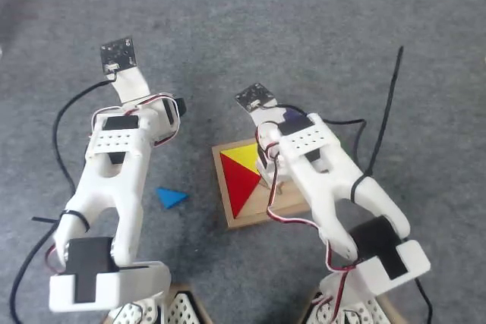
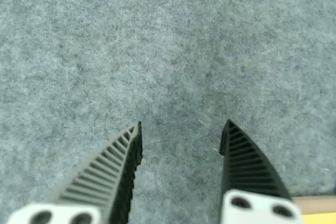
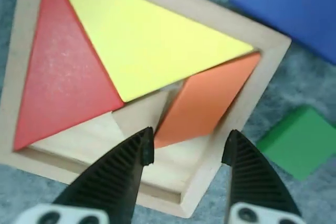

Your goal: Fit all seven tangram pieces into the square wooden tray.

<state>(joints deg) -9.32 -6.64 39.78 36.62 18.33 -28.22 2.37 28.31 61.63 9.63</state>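
The square wooden tray (image 3: pixel 269 41) holds a red triangle (image 3: pixel 63 77) and a yellow triangle (image 3: pixel 142 40), both lying flat. An orange four-sided piece (image 3: pixel 210 100) lies askew in the tray, against the yellow triangle's edge. My right gripper (image 3: pixel 190 135) hangs open just above the orange piece's lower end, holding nothing. In the high view the right arm (image 1: pixel 311 153) covers the tray's (image 1: pixel 222 187) right half. A small blue triangle (image 1: pixel 171 197) lies on the carpet left of the tray. My left gripper (image 2: pixel 184 124) is open over bare carpet, with a tray corner (image 2: pixel 315 203) at its side.
A large blue piece (image 3: pixel 299 9) and a green piece (image 3: pixel 299 140) lie on the grey carpet just outside the tray. The left arm (image 1: pixel 121 157) stands left of the small blue triangle. A black cable (image 1: pixel 387 111) runs along the right side.
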